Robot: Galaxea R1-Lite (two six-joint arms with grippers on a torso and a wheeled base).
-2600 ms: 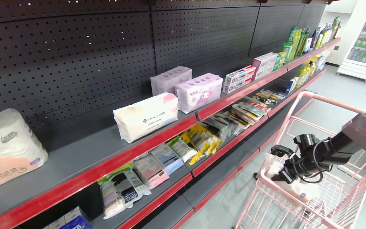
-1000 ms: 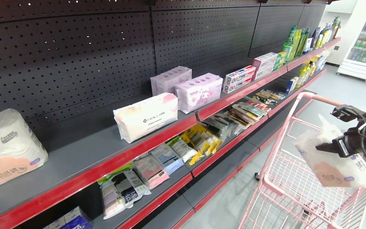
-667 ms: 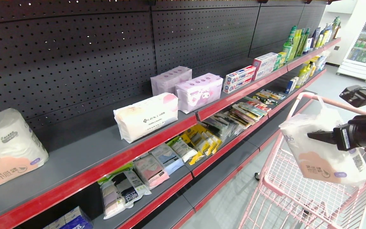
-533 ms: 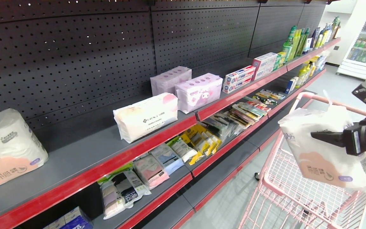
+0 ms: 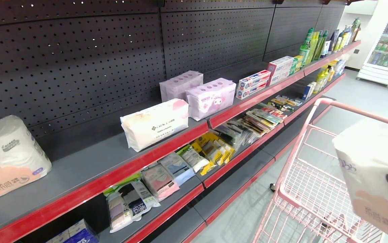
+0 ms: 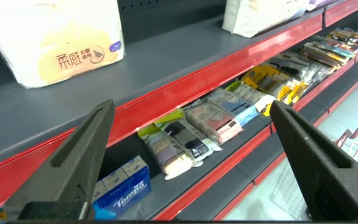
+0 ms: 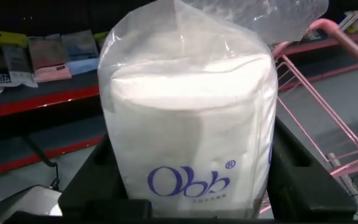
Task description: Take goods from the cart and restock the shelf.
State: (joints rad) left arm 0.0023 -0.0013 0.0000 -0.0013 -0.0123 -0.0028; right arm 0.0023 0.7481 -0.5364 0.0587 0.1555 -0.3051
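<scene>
Toilet paper pack (image 5: 371,158) held in air over pink cart (image 5: 310,184), your right hand (image 7: 188,186) clamped on both its sides. Your left hand (image 6: 188,155) spread wide, empty, facing shelf (image 6: 166,65).

Two toilet-roll packs (image 5: 10,158) (image 5: 372,158), one pink cart (image 5: 349,108)

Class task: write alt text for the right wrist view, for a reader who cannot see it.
A plastic-wrapped toilet-roll pack sits clamped in the right gripper. Behind it are the pink cart and a red-edged shelf.
</scene>
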